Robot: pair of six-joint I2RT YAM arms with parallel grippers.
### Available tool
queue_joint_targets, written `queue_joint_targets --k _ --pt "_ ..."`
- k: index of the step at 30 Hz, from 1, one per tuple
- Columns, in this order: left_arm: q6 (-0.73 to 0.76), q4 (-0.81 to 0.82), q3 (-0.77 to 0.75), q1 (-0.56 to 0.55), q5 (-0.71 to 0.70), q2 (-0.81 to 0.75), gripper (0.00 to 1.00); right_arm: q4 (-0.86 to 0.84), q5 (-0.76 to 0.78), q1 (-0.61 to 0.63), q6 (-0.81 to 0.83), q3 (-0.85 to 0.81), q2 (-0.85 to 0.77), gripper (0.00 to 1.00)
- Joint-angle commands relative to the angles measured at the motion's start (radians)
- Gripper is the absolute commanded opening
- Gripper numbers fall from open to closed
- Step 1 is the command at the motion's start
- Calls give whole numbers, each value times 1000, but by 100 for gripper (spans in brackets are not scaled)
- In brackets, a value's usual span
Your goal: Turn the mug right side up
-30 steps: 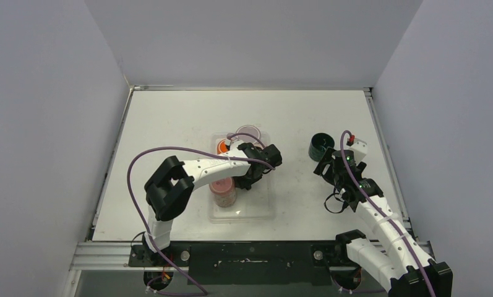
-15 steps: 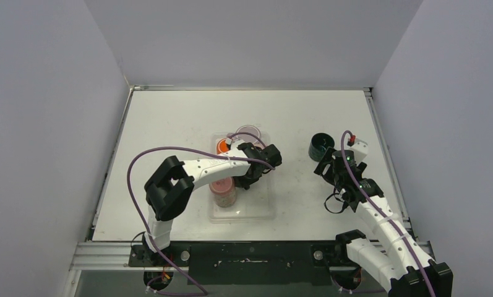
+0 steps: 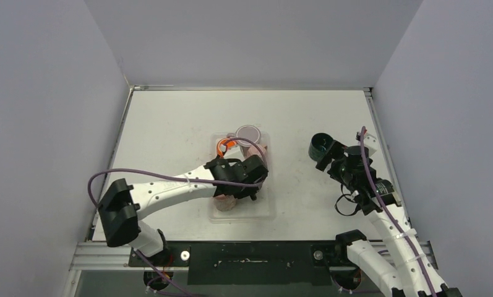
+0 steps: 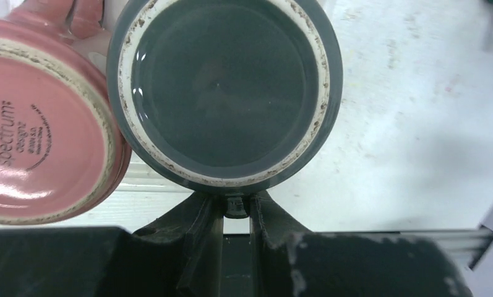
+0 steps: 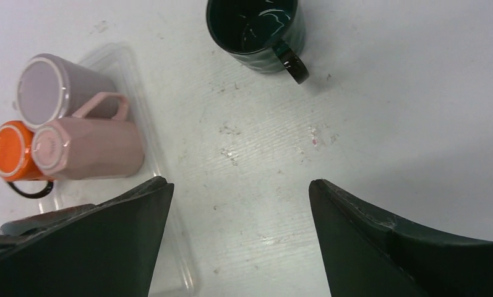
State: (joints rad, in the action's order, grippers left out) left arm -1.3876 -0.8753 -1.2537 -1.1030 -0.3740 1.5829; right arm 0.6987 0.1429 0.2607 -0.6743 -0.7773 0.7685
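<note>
Nearest the bases, the left gripper is pinched shut on what looks like the handle of the grey mug, which sits base-up in the clear tray against a pink mug. I judge it grasped but not yet flipped. Farther off, the right gripper hangs open near an upright green mug.

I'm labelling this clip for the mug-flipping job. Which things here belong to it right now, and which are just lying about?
In the job: grey mug, base up; left tool, closed at its edge.
Lying about: pink mug beside it; lilac mug, orange mug, pale pink mug in the tray; green mug, upright; right tool, open.
</note>
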Motion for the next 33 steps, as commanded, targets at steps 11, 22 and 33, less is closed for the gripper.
queue_joint_targets --k 11,22,33 --pt "397 620 45 160 265 -336 0 -197 -340 -6 -190 -81 -151 98" --pt "379 1026 -77 417 677 -339 0 -936 -640 15 -500 27 -86 91" --pt "247 1269 -91 475 809 -316 0 -1139 -557 218 -637 -93 166 95"
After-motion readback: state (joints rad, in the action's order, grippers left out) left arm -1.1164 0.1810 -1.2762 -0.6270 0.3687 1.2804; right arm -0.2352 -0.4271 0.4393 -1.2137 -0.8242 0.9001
